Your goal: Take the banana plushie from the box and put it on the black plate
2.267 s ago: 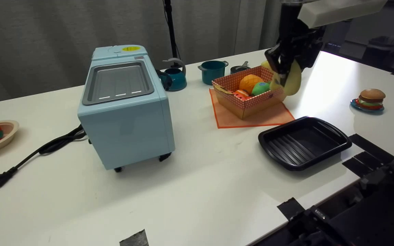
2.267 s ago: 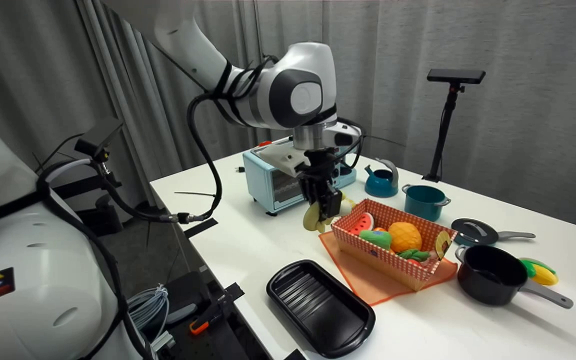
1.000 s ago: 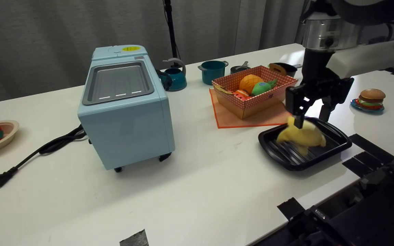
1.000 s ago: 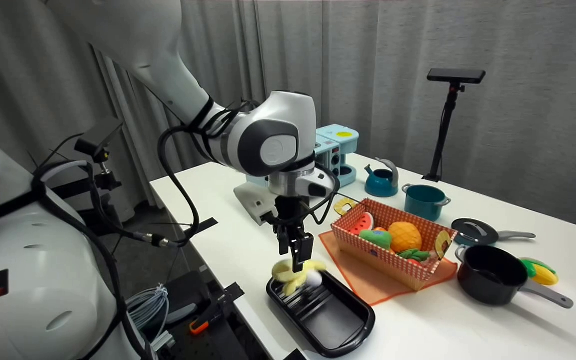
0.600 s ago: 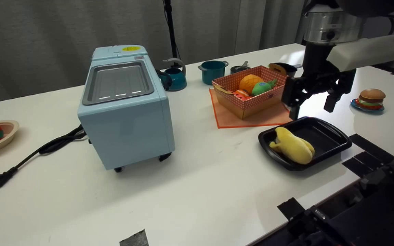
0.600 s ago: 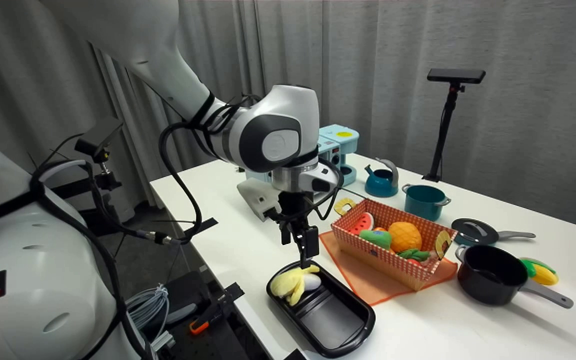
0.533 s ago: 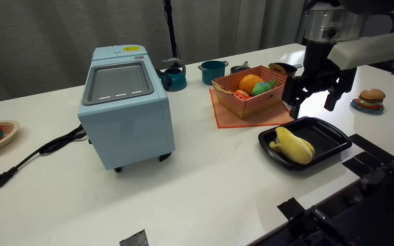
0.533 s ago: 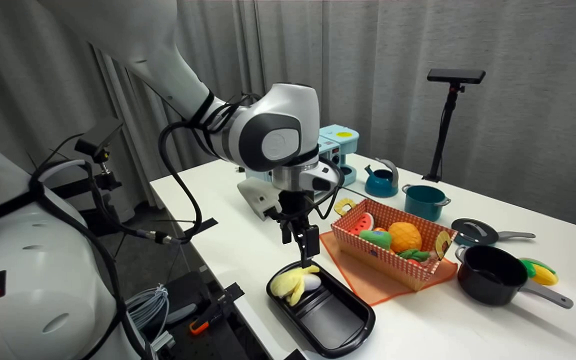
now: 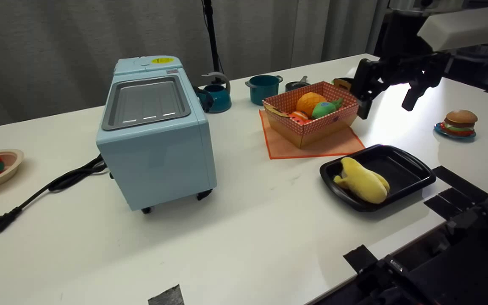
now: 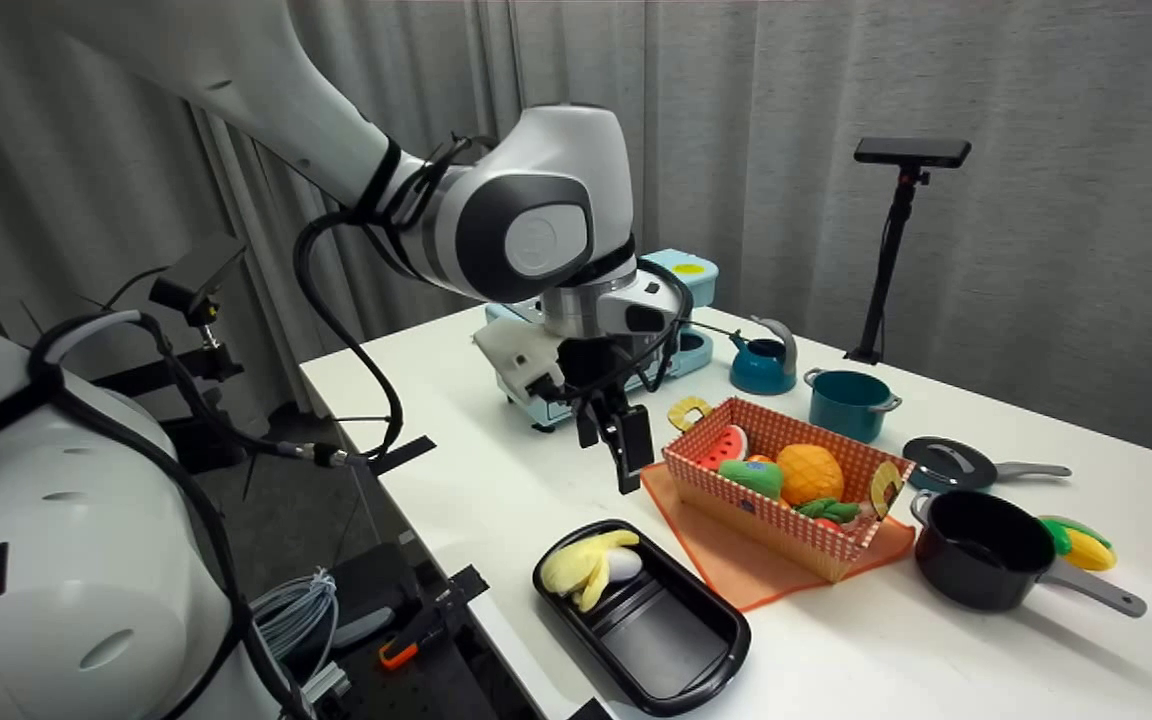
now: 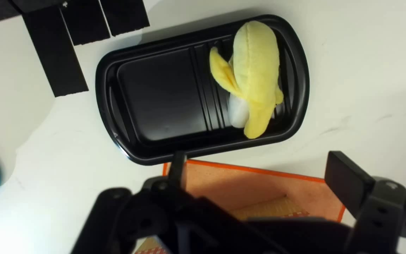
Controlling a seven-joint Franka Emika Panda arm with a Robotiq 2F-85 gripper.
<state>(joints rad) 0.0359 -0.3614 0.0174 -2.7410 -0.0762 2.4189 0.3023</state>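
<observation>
The yellow banana plushie (image 9: 364, 182) lies in the black plate (image 9: 400, 169), at the end with the ribs; the wrist view shows the whole plushie (image 11: 257, 67) inside the rim. My gripper (image 11: 259, 165) is open, its fingers wide apart with nothing between them. In both exterior views the gripper (image 10: 608, 463) hangs above the table, higher than the plate and beside the box (image 10: 736, 510). Toy fruits, among them an orange one (image 10: 810, 473) and a green one (image 10: 751, 477), sit in the box. The wrist view catches only a bit of the box behind the gripper.
An orange cloth (image 9: 282, 146) lies under the box. A light-blue appliance (image 9: 163, 165), a kettle (image 10: 762, 365) and a teal pot (image 10: 848, 405) stand farther off. A black saucepan (image 10: 981, 550) is beside the box, and a toy burger (image 9: 460, 120) sits beyond the plate.
The banana plushie, earlier held beside the box, came down over the plate and was let go there. My gripper opened and has since risen away; the plushie has stayed still.
</observation>
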